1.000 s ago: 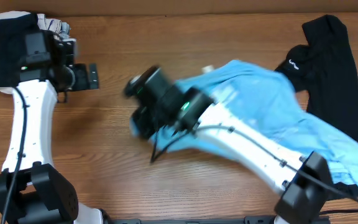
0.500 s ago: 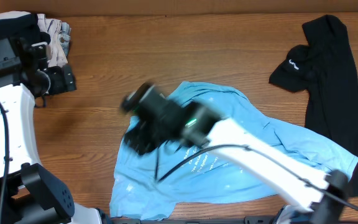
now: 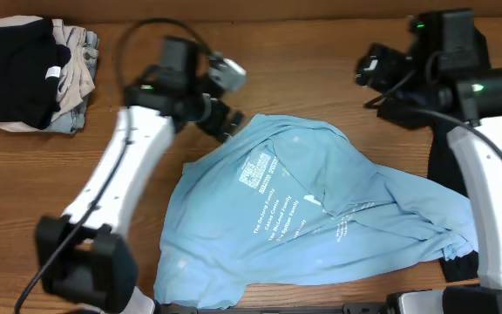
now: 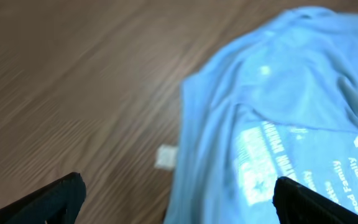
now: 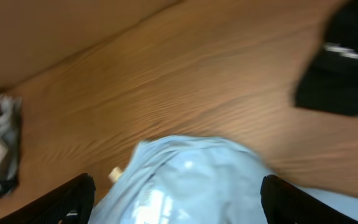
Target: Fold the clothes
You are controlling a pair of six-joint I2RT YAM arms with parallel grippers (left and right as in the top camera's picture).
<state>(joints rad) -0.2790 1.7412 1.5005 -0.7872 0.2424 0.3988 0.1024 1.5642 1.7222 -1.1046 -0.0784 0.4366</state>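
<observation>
The crumpled light blue cotton T-shirt [image 3: 321, 218] with white lettering lies lower centre on the brown wooden table [image 3: 321, 78]. The left gripper [image 4: 179, 199] is spread wide and empty at the shirt's upper-left edge. The right gripper [image 5: 176, 199], at upper right, is equally spread and grasps nothing.

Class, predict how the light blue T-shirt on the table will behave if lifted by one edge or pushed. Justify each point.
The light blue T-shirt will likely droop limply: it lies in soft creases. It is probably light, being thin cloth. Pushed, it would likely bunch rather than slide whole on the wooden table.
</observation>
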